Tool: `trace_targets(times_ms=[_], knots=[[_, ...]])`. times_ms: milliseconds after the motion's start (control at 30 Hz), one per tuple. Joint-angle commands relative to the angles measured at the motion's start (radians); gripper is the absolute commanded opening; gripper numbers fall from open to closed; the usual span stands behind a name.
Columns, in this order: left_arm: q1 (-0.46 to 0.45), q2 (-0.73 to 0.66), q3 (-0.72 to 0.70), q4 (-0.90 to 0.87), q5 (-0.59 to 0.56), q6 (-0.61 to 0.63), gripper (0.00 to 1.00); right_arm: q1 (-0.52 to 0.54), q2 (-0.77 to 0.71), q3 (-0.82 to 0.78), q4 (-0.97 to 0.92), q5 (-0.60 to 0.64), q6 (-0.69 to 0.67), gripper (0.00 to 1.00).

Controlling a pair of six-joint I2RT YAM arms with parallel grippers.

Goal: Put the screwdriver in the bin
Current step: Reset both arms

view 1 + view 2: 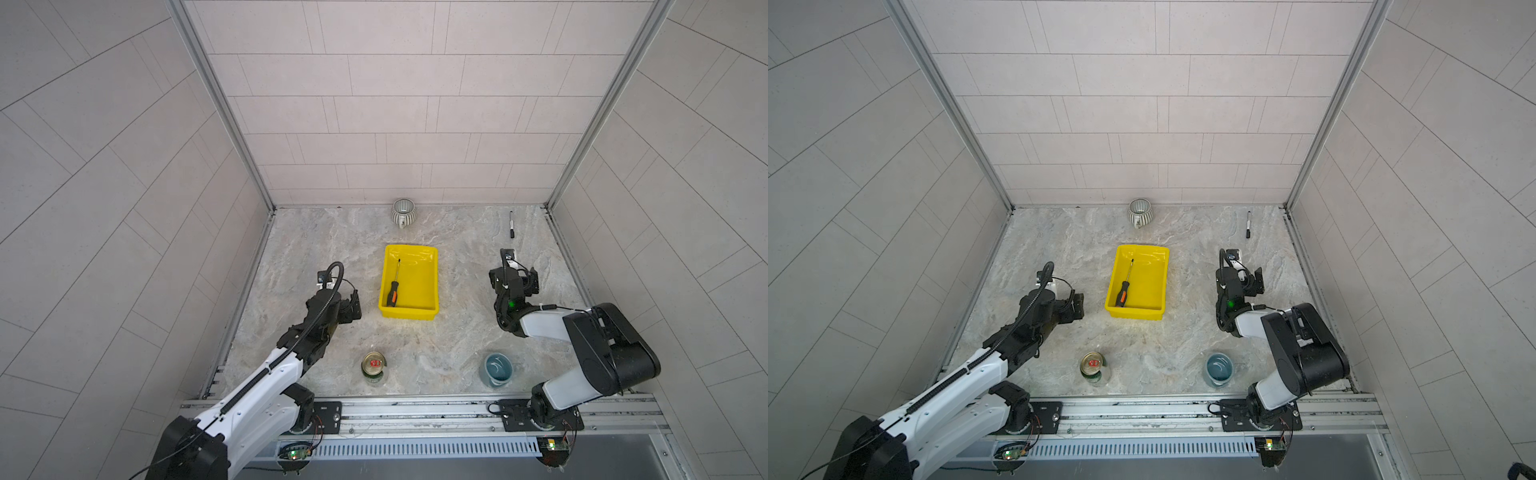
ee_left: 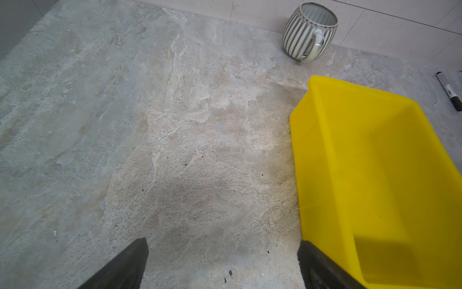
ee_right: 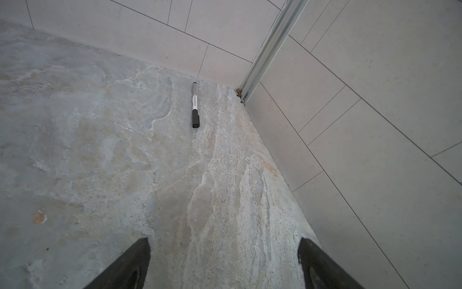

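The screwdriver (image 1: 393, 287) (image 1: 1125, 287), with its black and orange handle and thin shaft, lies inside the yellow bin (image 1: 420, 282) (image 1: 1149, 282) along the bin's left side, handle toward the front. My left gripper (image 1: 354, 304) (image 1: 1077, 304) (image 2: 223, 242) hovers open just left of the bin with nothing between its fingers; one finger is close to the bin's wall (image 2: 375, 150). To the right of the bin, my right gripper (image 1: 533, 279) (image 1: 1258, 279) (image 3: 224, 239) stands open and empty over bare table. Neither wrist view shows the screwdriver.
A striped grey cup (image 1: 403, 212) (image 2: 310, 30) stands at the back wall. A black marker (image 1: 511, 224) (image 3: 195, 105) lies near the back right corner. A can (image 1: 373, 365) and a blue-green cup (image 1: 496, 369) stand near the front edge.
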Motion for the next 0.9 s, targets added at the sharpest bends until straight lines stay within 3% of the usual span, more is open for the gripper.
trace_targets(times_ms=[0,133,267,367,867], knots=[[0.0,-0.005,0.011,-0.009,-0.023,-0.006,1.0,-0.018,0.03,0.014,0.051,-0.036,0.008,0.96],[0.0,0.015,0.019,-0.011,-0.009,-0.002,1.0,-0.057,0.004,-0.025,0.073,-0.112,0.043,0.97],[0.0,0.038,0.023,0.006,0.014,0.006,1.0,-0.134,-0.002,-0.115,0.214,-0.252,0.104,0.97],[0.0,0.05,0.027,0.008,0.019,0.01,1.0,-0.146,0.04,-0.161,0.339,-0.233,0.128,0.97],[0.0,0.107,0.045,0.013,0.004,0.005,1.0,-0.137,0.043,-0.116,0.258,-0.257,0.101,0.99]])
